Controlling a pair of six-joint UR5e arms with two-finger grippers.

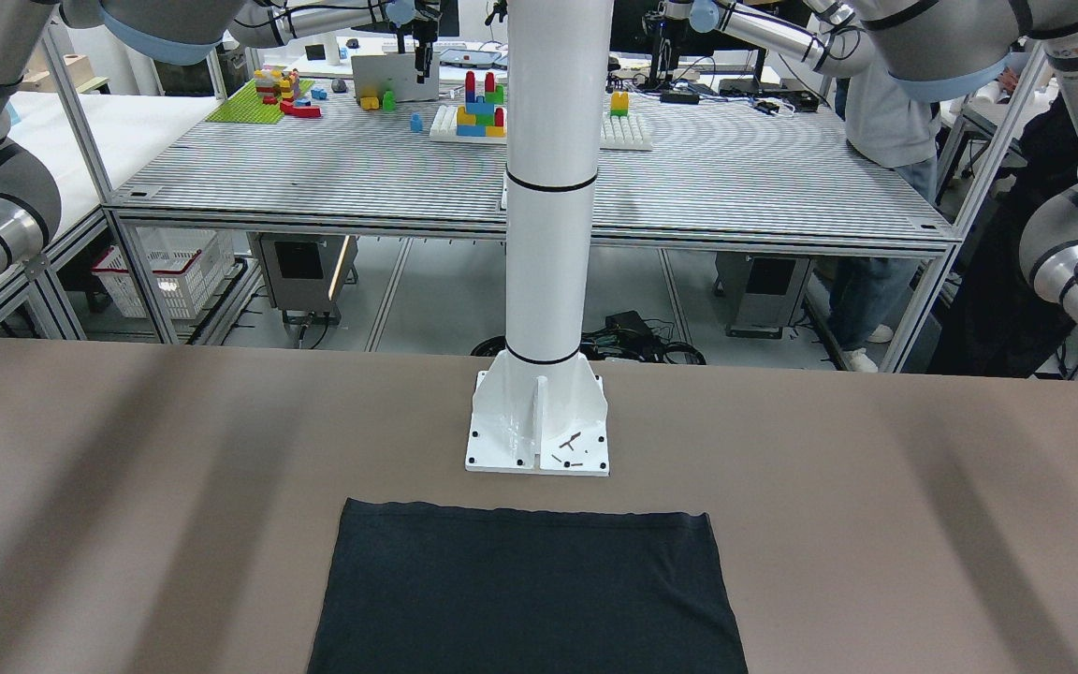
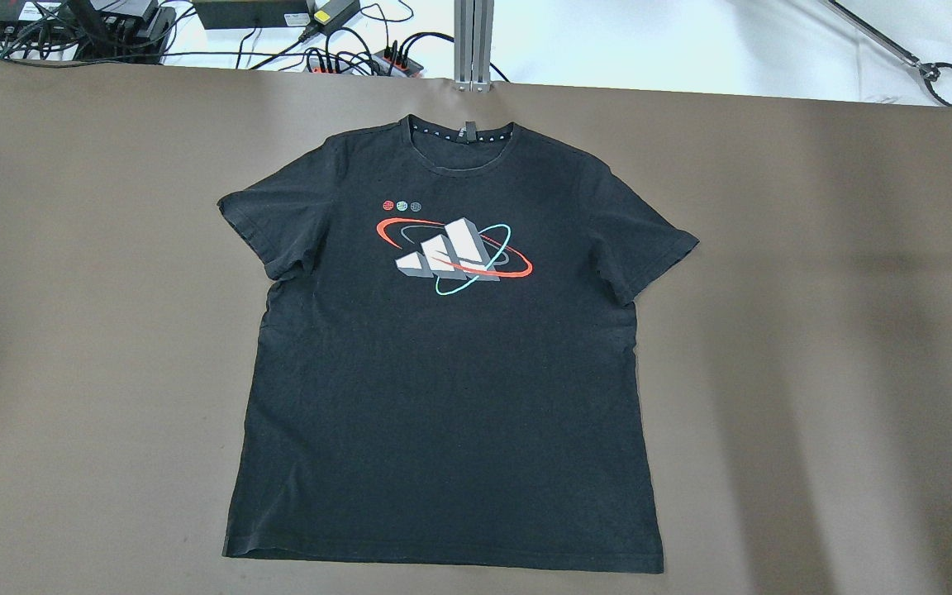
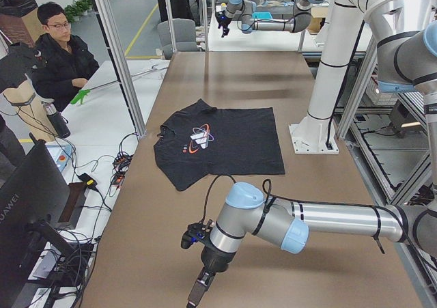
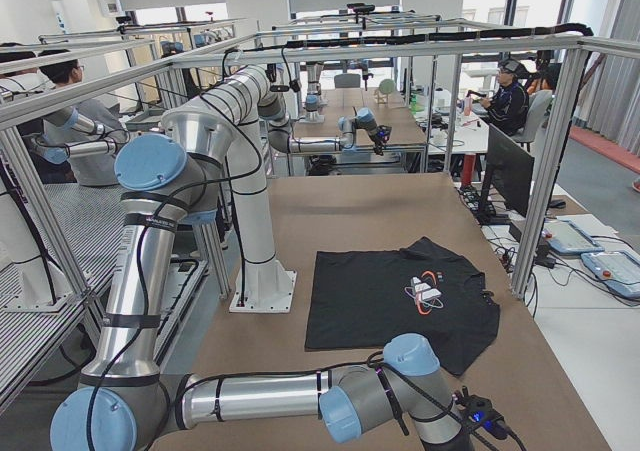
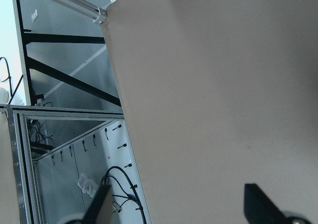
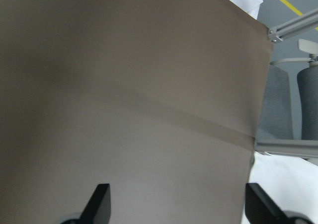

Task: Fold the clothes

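A black T-shirt [image 2: 447,347] with a white, red and teal logo lies flat and face up on the brown table [image 2: 815,330], collar toward the far edge. Its hem shows in the front-facing view [image 1: 525,590]. It also shows in the left side view [image 3: 218,144] and the right side view [image 4: 400,296]. My left gripper [image 5: 179,204] is open and empty over bare table near the left end, well away from the shirt; the left side view shows it there too [image 3: 200,289]. My right gripper [image 6: 179,201] is open and empty over bare table near the right end. Neither gripper shows in the overhead view.
The robot's white pillar base [image 1: 537,421] stands just behind the shirt's hem. Cables and power strips [image 2: 344,58] lie beyond the table's far edge. A seated person [image 3: 61,55] and a monitor [image 3: 34,205] are by the operators' side.
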